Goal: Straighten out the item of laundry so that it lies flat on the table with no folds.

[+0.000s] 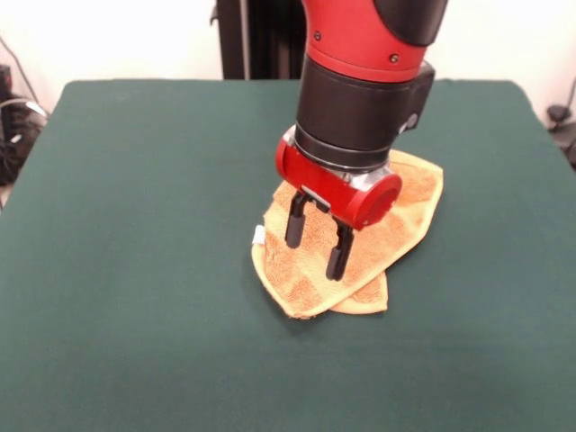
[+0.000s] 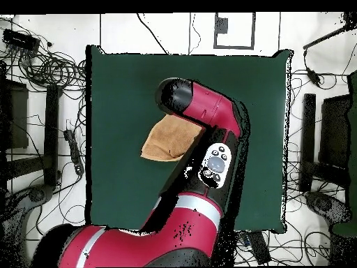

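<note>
The orange-tan towel (image 1: 396,220) lies folded over on itself near the middle of the dark green table (image 1: 135,270), with a small white tag (image 1: 258,236) at its left edge. In the overhead view the towel (image 2: 167,139) shows partly under the arm. My gripper (image 1: 317,250) hangs over the towel's near left part. Its two black fingers (image 1: 295,225) are spread apart and hold nothing, with the tips several centimetres above the cloth. In the overhead view the gripper is hidden under the arm.
The red and black arm (image 2: 209,112) reaches over the table's middle. Cables and stands (image 2: 49,77) lie on the floor around the table. The table's edges (image 1: 27,153) are far from the towel.
</note>
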Motion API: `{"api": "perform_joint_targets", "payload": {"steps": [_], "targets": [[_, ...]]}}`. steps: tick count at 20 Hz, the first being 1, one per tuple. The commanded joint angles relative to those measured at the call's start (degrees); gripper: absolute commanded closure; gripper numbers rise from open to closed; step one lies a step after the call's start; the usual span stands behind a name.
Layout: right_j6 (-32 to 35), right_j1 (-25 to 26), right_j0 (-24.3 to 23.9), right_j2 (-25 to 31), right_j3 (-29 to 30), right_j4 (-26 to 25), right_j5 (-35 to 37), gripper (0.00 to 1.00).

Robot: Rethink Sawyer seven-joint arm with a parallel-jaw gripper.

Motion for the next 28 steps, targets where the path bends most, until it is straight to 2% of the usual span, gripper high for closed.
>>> {"api": "perform_joint_targets", "payload": {"steps": [1,17,28], "targets": [[14.4,1.6,-0.8,7.6,4.7,4.1,3.7,0.0],[17.6,2.1,0.2,6.1,5.0,7.5,4.6,0.0],[17.3,3.4,1.3,5.5,4.6,7.0,4.7,0.0]]}}
